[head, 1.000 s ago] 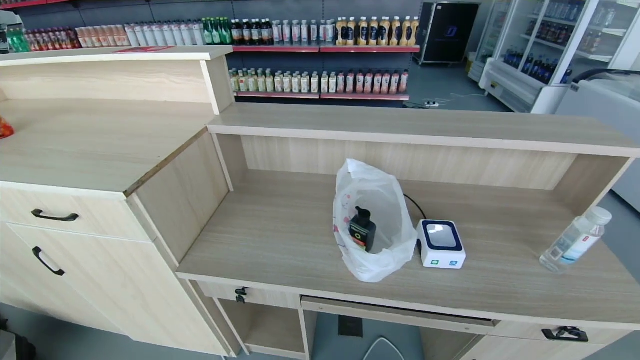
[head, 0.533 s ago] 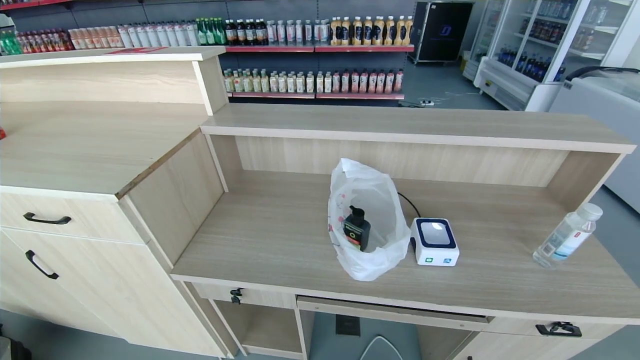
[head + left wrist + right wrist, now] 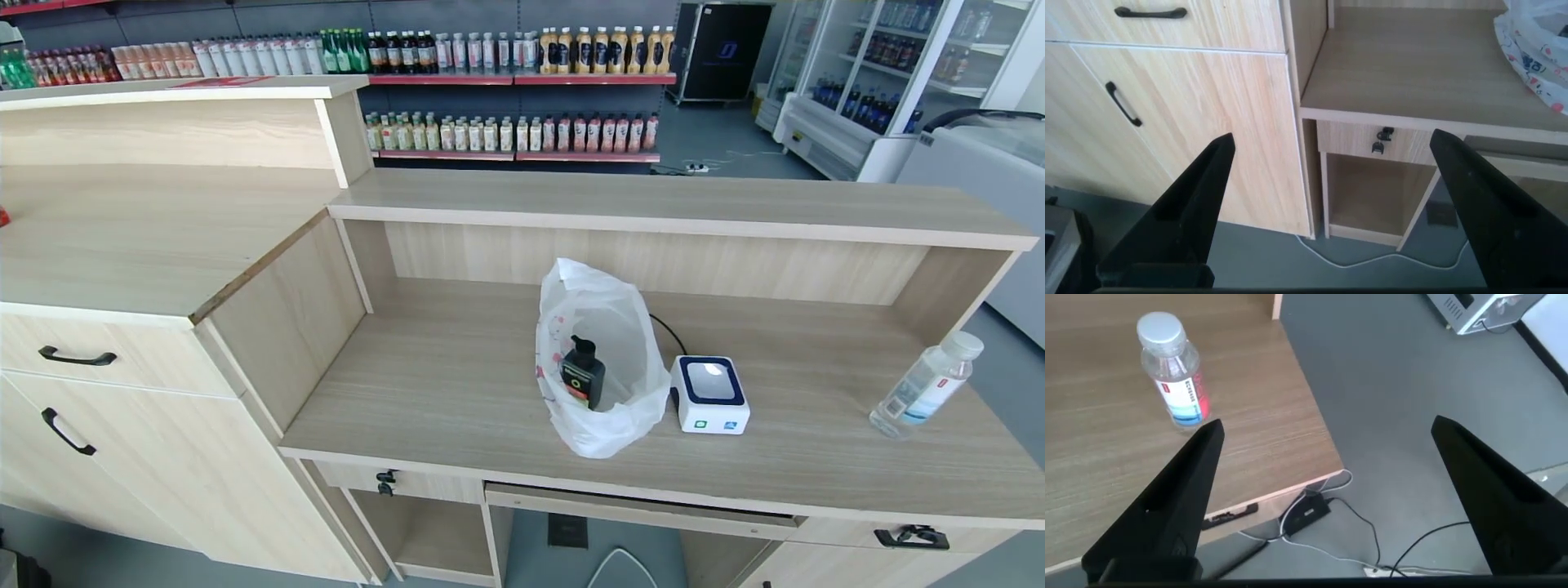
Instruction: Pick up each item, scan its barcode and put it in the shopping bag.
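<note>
Behind worktop (image 3: 457, 384), shelves (image 3: 522, 80) full of drinks. Water bottle (image 3: 925, 386) stands upright at worktop's right end, cap up, well apart from scanner (image 3: 709, 394). Black pump bottle (image 3: 582, 377) upright inside shopping bag (image 3: 629, 327), just beside scanner. Left pincer (image 3: 1331, 137) spread wide, empty. Right pincer (image 3: 1327, 423) spread wide, empty, near water bottle.

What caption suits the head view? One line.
Checkout desk: dark pump bottle in shopping bag beside scanner, water bottle standing at right.

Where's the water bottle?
In the head view the water bottle stands near the right end of the counter, about midway between front and back, apart from the scanner and the shopping bag.
</note>
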Motion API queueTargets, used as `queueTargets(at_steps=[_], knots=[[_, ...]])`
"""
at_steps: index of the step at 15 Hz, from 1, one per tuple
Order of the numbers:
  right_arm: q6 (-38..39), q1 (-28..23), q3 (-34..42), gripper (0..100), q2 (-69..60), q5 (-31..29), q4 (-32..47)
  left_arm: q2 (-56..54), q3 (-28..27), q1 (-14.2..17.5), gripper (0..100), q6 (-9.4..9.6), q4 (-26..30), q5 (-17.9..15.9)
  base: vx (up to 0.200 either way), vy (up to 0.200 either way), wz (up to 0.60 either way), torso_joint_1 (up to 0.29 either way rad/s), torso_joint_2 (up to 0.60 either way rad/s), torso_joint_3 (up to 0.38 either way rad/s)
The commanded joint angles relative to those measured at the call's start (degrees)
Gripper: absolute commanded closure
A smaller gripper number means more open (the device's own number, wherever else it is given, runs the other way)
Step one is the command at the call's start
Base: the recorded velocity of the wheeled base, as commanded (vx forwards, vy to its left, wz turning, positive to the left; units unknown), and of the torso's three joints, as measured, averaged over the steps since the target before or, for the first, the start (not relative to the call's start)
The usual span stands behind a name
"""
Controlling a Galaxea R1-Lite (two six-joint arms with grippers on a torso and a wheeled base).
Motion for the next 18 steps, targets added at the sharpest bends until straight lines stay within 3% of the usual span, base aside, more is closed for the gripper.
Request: queueTargets(at_steps=[1,4,10,12,16,18], knots=[[-1.0,-0.6,0.0,0,1.9,0.0,-1.7,0.0,0.0,0.0,0,-0.05,0.0,0.0,0.0,0.0,0.0,0.0,0.0,0.0],[-7.5,-0.6,1.5,0,7.3,-0.2,-6.7,0.0,0.0,0.0,0,-0.05,0.0,0.0,0.0,0.0,0.0,0.0,0.0,0.0],[-8.2,-0.6,3.5,0,5.9,-0.1,-7.6,0.0,0.0,0.0,0,-0.05,0.0,0.0,0.0,0.0,-0.1,0.0,0.0,0.001],[-8.1,-0.6,2.3,0,6.0,0.0,-8.9,0.0,0.0,0.0,0,0.04,0.0,0.0,0.0,0.0,-0.6,-0.042,0.07,0.051],[-4.4,-0.6,-0.2,0,10.6,0.4,-10.6,0.0,0.0,0.0,0,-0.05,0.0,0.0,0.0,0.0,0.0,-0.023,0.07,0.037],[-2.0,-0.6,-2.9,0,14.4,6.8,-11.1,0.0,0.0,0.0,0,0.04,0.0,0.0,0.0,0.0,0.0,0.0,0.0,0.0]])
